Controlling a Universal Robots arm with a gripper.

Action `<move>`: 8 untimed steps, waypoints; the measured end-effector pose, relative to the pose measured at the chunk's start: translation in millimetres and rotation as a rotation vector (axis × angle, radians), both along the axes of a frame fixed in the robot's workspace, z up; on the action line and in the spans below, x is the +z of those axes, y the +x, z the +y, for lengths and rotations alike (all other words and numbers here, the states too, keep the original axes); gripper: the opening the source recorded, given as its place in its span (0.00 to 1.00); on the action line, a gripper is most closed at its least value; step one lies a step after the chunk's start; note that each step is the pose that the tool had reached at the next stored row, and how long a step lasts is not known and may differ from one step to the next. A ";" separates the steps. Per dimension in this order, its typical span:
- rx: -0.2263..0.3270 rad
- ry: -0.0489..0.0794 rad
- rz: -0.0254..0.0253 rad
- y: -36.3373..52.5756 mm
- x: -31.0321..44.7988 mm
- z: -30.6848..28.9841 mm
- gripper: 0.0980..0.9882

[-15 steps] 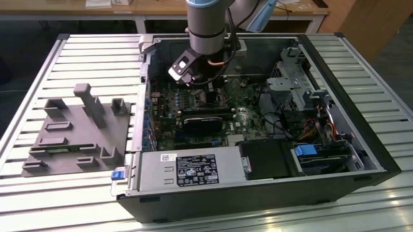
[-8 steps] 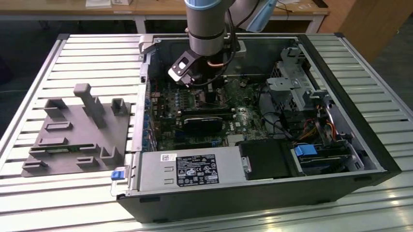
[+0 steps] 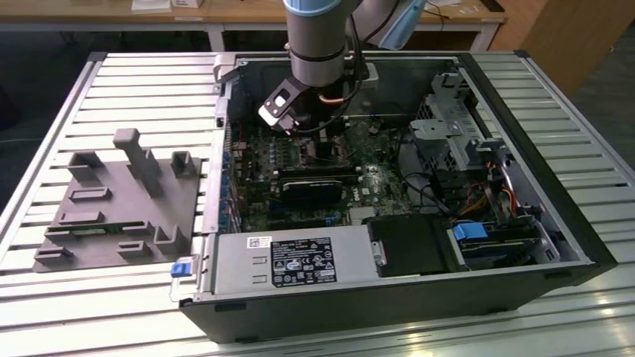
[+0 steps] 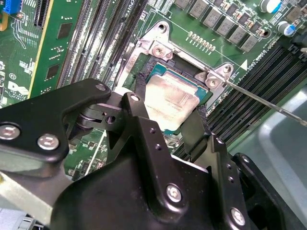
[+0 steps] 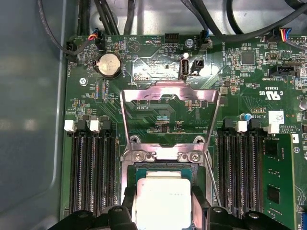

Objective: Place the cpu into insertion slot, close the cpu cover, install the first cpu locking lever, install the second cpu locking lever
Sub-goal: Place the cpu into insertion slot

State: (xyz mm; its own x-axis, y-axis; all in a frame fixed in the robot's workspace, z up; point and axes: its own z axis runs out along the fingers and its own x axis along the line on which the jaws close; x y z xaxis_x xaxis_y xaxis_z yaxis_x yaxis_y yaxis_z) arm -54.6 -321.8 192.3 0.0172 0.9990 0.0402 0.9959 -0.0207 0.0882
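The cpu (image 4: pixel 170 98) (image 5: pixel 163 191), a flat square chip with a dull silver top, lies level at the insertion slot (image 5: pixel 163 155), whose silver rim and screws show just beyond it. My gripper (image 4: pixel 168 115) (image 5: pixel 163 208) is shut on the cpu, one black finger (image 4: pixel 139 108) against each opposite side. The cpu cover (image 5: pixel 170 92), a thin silver frame with a big window, stands swung open past the slot. A thin locking lever (image 5: pixel 212 177) (image 4: pixel 268 105) sticks out free beside the socket. In the exterior view the gripper (image 3: pixel 320 149) is down inside the open computer case.
Long black memory slots (image 5: pixel 91 172) (image 5: pixel 240 172) flank the socket on both sides. Black cables (image 5: pixel 110 14) hang over the board's far edge. In the case, a power supply (image 3: pixel 288 260) and drive cage (image 3: pixel 447 126) sit near the arm. A grey fixture (image 3: pixel 119 201) rests at the exterior view's left.
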 end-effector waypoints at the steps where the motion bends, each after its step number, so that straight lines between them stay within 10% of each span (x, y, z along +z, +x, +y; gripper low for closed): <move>1: 0.000 0.000 0.0000 0.0 0.0 0.0 0.49; 8: -0.001 0.000 -0.0001 0.0 2.1 0.0 0.49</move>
